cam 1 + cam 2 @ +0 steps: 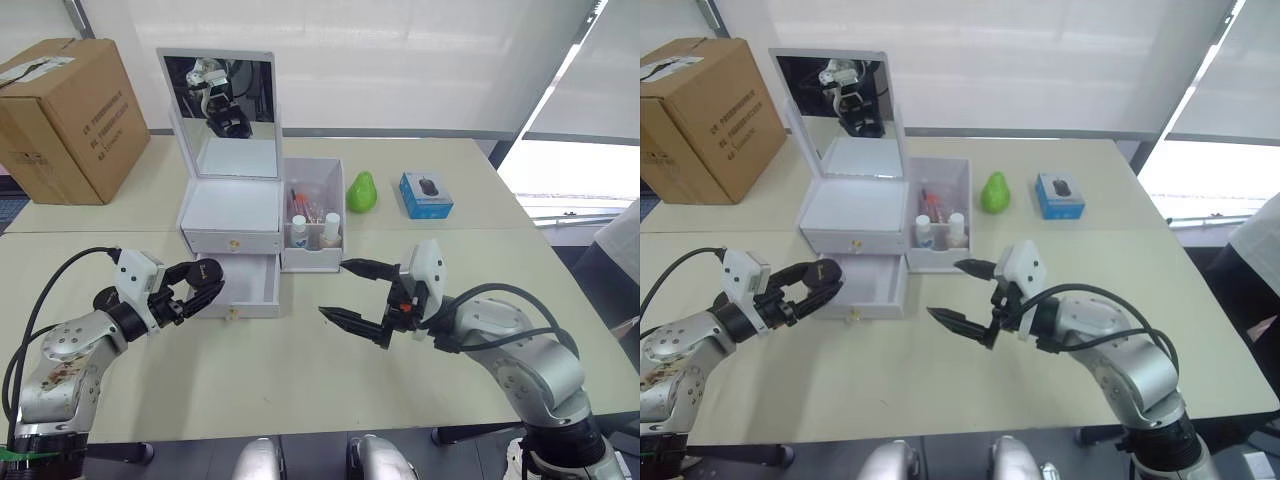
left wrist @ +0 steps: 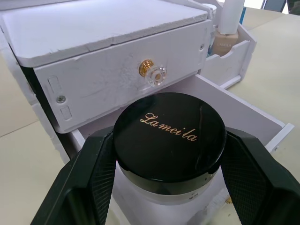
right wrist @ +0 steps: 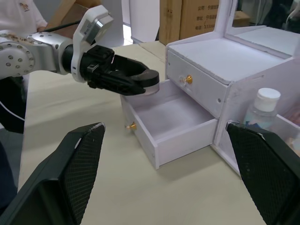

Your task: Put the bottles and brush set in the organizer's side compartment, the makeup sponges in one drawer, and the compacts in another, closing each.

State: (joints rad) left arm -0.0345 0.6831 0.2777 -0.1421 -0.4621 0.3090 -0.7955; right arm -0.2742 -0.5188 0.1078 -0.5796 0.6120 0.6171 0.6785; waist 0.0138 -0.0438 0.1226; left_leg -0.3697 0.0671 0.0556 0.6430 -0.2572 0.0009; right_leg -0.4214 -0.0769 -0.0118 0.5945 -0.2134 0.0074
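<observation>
The white organizer (image 1: 228,205) stands at the table's middle with its mirror lid up, its upper drawer (image 2: 117,79) closed and its lower drawer (image 1: 250,282) pulled out. My left gripper (image 1: 208,278) is shut on a compact (image 2: 169,136) with a black lid and white base, held at the open drawer's left front corner. In the side compartment (image 1: 313,180) stand two bottles (image 1: 298,230) and the brush set (image 1: 305,203). A green teardrop makeup sponge (image 1: 361,192) lies to its right. My right gripper (image 1: 333,288) hangs open over bare table, right of the drawer.
A cardboard box (image 1: 65,115) sits at the far left of the table. A small blue box (image 1: 426,194) lies right of the green sponge. The table's front edge runs just below both arms.
</observation>
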